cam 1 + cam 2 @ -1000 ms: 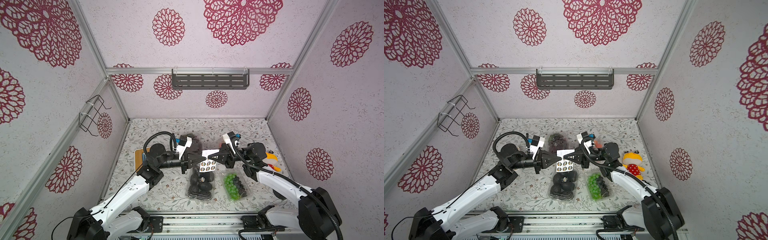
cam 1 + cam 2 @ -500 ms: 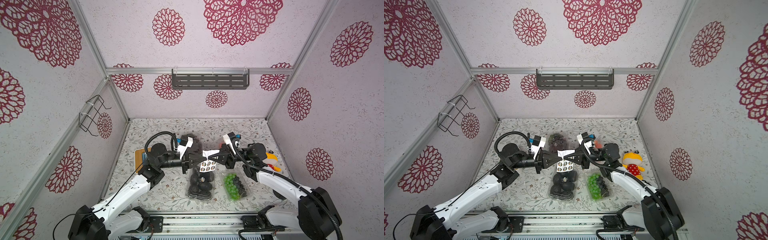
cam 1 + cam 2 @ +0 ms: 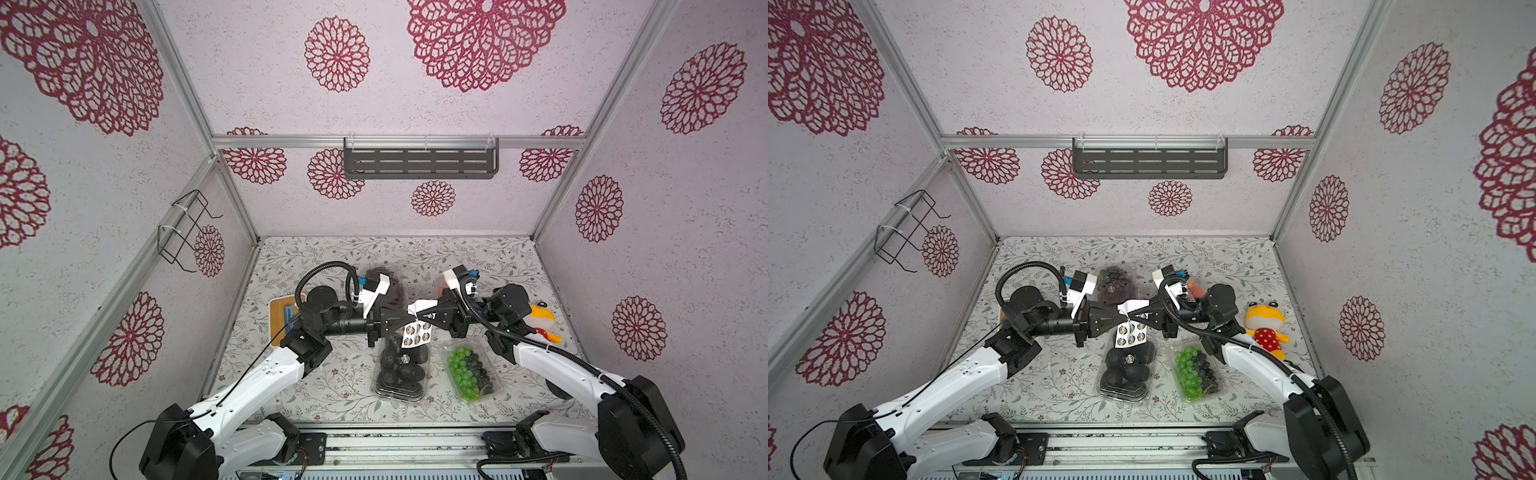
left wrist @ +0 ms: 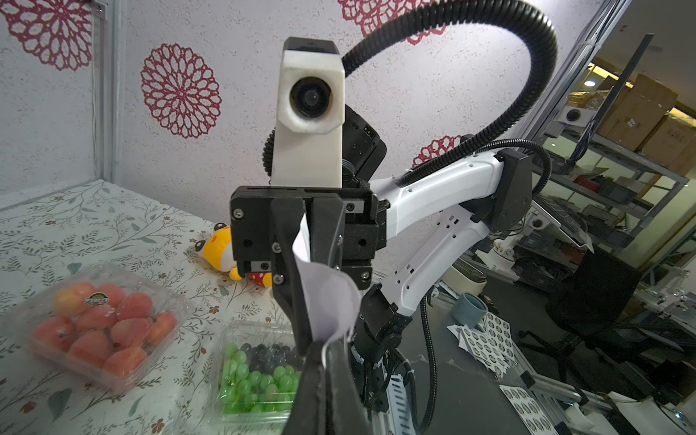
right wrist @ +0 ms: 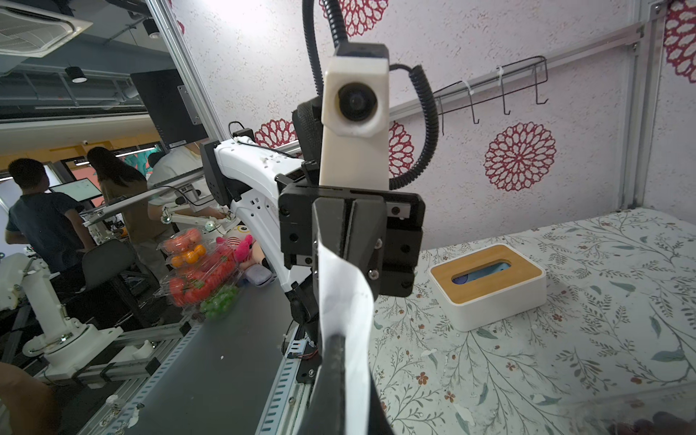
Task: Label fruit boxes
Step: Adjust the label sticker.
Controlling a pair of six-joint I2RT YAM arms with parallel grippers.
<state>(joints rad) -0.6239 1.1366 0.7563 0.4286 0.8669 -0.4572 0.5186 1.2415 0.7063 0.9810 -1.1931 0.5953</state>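
2 grips are still clamping the sticker sheet (image 3: 415,336): your left gripper (image 3: 408,325) and right gripper (image 3: 419,324) are barely shifting above the black-fruit box (image 3: 401,374), toward the tabletop's (image 3: 332,376) front edge, so no label is coming free.

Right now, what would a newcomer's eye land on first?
The left gripper and right gripper meet tip to tip above mid-table, both pinching a white sticker sheet. Beneath it lies the clear box of black fruits, with the green-and-black grape box beside it.
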